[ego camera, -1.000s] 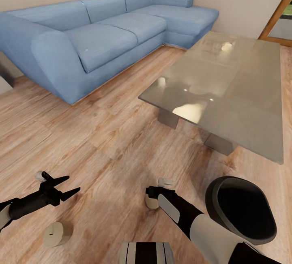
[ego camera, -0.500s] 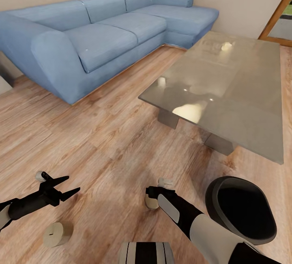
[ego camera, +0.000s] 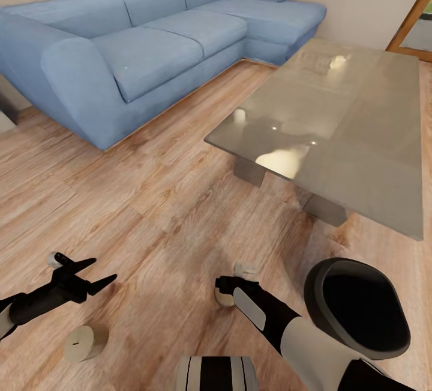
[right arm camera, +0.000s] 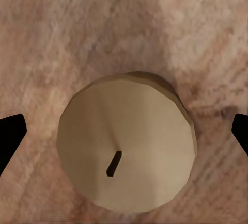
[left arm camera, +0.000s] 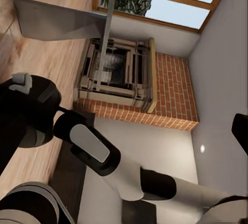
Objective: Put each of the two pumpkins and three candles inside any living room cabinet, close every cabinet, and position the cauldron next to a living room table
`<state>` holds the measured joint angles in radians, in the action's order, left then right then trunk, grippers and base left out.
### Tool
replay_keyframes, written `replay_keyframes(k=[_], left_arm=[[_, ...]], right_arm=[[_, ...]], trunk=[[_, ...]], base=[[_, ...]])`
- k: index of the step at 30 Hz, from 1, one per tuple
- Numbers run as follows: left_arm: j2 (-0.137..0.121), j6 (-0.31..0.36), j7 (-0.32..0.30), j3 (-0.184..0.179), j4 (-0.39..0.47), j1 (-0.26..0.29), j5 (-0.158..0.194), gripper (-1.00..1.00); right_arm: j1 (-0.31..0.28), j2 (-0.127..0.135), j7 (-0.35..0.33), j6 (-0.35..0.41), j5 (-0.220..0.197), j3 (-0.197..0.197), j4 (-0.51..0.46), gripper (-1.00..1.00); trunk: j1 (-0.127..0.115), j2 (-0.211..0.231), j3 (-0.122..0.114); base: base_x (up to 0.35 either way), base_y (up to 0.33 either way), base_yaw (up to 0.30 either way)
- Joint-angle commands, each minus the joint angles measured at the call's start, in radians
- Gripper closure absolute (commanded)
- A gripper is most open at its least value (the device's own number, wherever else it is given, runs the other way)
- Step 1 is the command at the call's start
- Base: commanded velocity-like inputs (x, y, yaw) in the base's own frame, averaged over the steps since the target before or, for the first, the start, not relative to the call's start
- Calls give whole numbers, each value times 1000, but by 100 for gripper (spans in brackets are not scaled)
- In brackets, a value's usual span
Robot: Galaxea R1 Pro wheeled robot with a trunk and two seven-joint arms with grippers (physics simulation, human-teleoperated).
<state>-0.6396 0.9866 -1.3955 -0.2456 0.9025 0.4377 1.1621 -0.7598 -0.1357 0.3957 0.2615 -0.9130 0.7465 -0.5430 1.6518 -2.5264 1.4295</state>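
**Right arm poised over a floor candle**

Only the camera has shifted since a second ago, tipping down a touch so the sofa (ego camera: pixel 150 48) and table (ego camera: pixel 360 157) sit a little higher in the head view; both arms look as they were.

Right gripper (ego camera: pixel 231 286) hangs just over a candle (ego camera: pixel 225 300) standing upright on the wood floor (ego camera: pixel 150 199). From the right wrist view the candle (right arm camera: pixel 126 152) lies between the two dark fingertips (right arm camera: pixel 10 131), which stand wide apart and clear of its sides, wick in plain sight. A second candle (ego camera: pixel 84 343) stands upright near the left gripper (ego camera: pixel 90 274), whose fingers are spread open with nothing in them. The cauldron (ego camera: pixel 357 307) sits on the floor just beside the right forearm, near the table's front edge.

The candle looks light, stiff and smooth-sided, so I'd guess it could slip or tip if pinched high. A square grip across its round flanks, low on the body, seems safest.
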Motion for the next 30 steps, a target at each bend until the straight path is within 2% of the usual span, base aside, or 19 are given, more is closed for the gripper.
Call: replay_keyframes(k=[1,5,8,14,19,30], left_arm=[[-1,10,-7,-4,-1,1,4,-100],[-2,10,-12,-4,0,1,4,-100],[-2,10,-12,-4,0,1,4,-100],[-1,10,-13,-4,0,1,4,-100],[0,9,-13,-4,0,1,4,-100],[0,9,-13,-4,0,1,4,-100]], right_arm=[[-1,0,8,2,-6,7,-2,-100],[-1,0,8,1,-6,31,-2,-100],[-1,0,8,1,-6,37,-2,-100],[-1,0,8,1,-6,40,-2,-100],[-1,0,8,1,-6,40,-2,-100],[-1,0,8,1,-6,41,-2,-100]], trunk=[[0,-1,5],[2,-2,20],[2,-2,20],[2,-2,20],[4,-3,39],[4,-3,39]], base=[[0,0,0],[0,0,0],[0,0,0],[0,0,0],[0,0,0],[0,0,0]])
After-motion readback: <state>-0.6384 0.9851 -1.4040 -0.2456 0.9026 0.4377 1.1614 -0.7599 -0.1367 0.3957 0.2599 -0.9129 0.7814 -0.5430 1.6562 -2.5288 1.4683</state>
